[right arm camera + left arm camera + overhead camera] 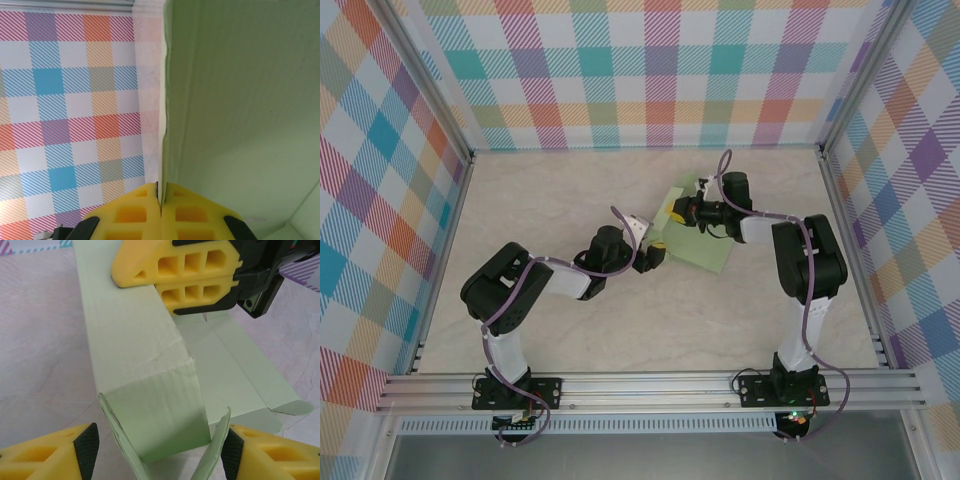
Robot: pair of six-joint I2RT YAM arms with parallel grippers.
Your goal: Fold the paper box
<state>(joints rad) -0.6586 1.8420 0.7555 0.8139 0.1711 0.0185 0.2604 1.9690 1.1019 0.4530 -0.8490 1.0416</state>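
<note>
Pale light-green thin card paper box (705,250), half folded, sits centre-right on the beige marbled table (540,200) with one panel raised. Right gripper (161,200) is clenched on the edge of that raised panel. Left gripper (157,450) has its jaws apart, straddling the box's near end flaps, one flap against its right finger.

Bright, even light; soft shadows; close paper box (240,100) slightly blurred.

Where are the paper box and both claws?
paper box (132,335), left wrist view, top panel.
left claw (159,444), left wrist view, between fingertips.
right claw (161,194), right wrist view, fingertip seam.
</note>
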